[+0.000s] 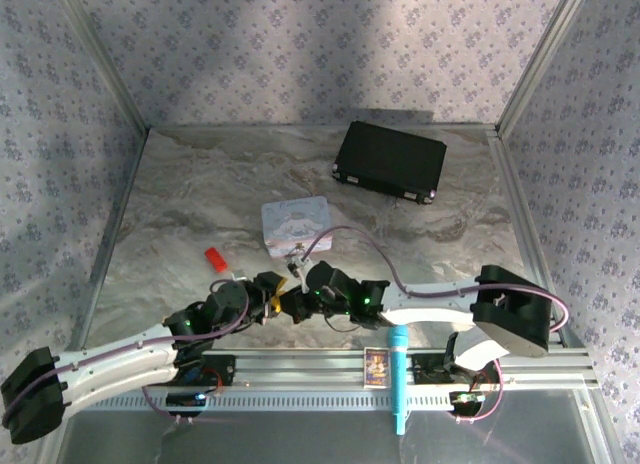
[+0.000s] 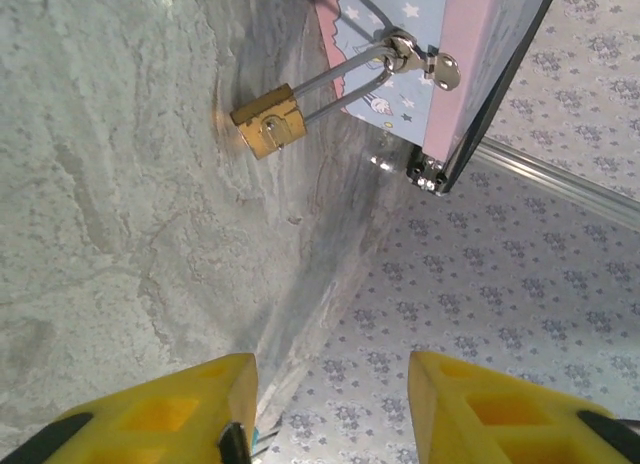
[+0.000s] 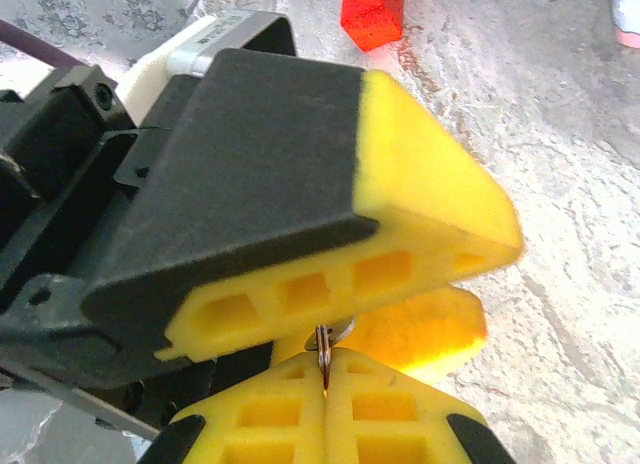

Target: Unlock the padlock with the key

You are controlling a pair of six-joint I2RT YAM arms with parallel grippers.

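Note:
The brass padlock (image 2: 268, 122) hangs by its silver shackle from the hasp of the pale blue tin (image 2: 455, 44), its body resting on the marble table. From above, the tin (image 1: 296, 224) lies mid-table with the padlock (image 1: 297, 261) at its near edge. My right gripper (image 3: 325, 369) is shut on the key (image 3: 323, 356), a thin metal blade with a small ring sticking up from the pads. My left gripper (image 2: 333, 404) is open, its yellow fingers (image 3: 430, 204) standing either side of that ring. Both grippers meet just in front of the tin, the left gripper (image 1: 268, 296) against the right gripper (image 1: 297, 304).
A small red block (image 1: 215, 258) lies left of the tin. At the back right lies a black case (image 1: 390, 162). On the near rail lie a thick blue stick (image 1: 398, 379) and a small card (image 1: 376, 366). Patterned walls close in the table.

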